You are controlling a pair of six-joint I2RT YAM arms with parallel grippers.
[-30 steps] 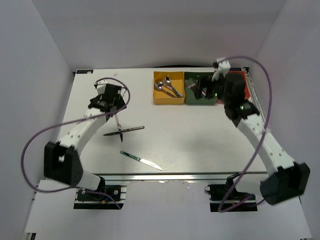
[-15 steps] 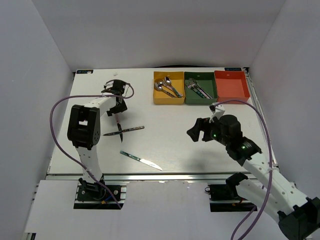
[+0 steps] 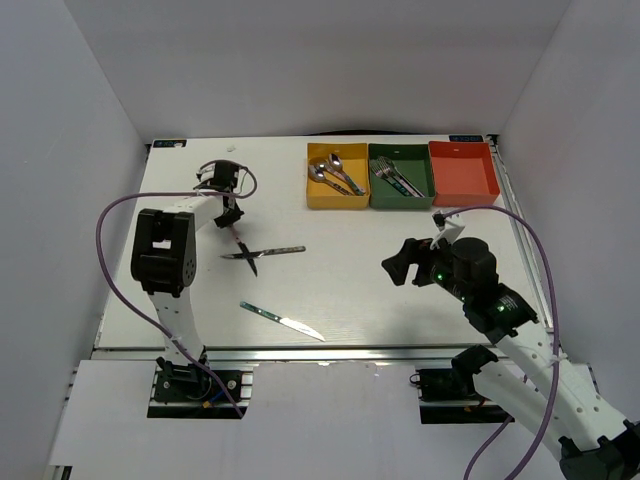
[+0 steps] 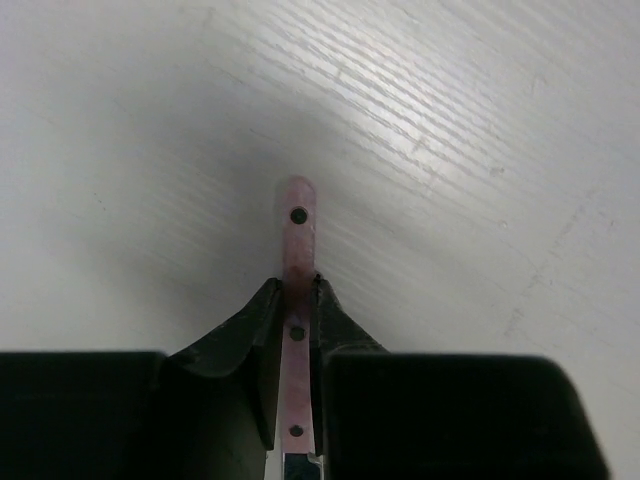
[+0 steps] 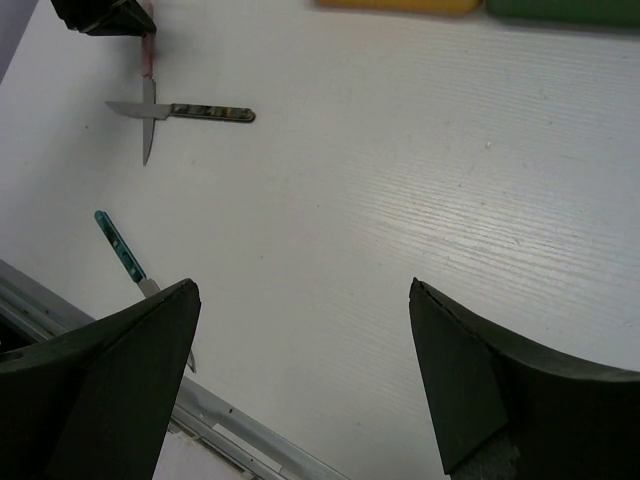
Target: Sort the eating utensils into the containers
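At ten o'clock the left gripper [image 4: 297, 300] clamps the pink-handled knife [image 4: 298, 215], its blade crossing a dark-handled knife [image 3: 275, 252]. At four o'clock the right gripper [image 5: 302, 295] gapes wide, empty

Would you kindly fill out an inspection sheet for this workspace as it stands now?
Surface: white table, faint wood grain, no spills seen.
Job's things: spoons in the yellow bin; forks in the green bin; red-orange bin shows no utensils. Three knives lie outside the bins: pink-handled knife, dark-handled knife crossing it, and teal-handled knife near the front edge.
Clutter: nothing seen.
Grippers: left gripper shut on the pink-handled knife; right gripper open, holding nothing, over bare table.
Cables: left purple cable and right purple cable loop off the arms, touching no utensils.
Surroundings: plain white walls on three sides.
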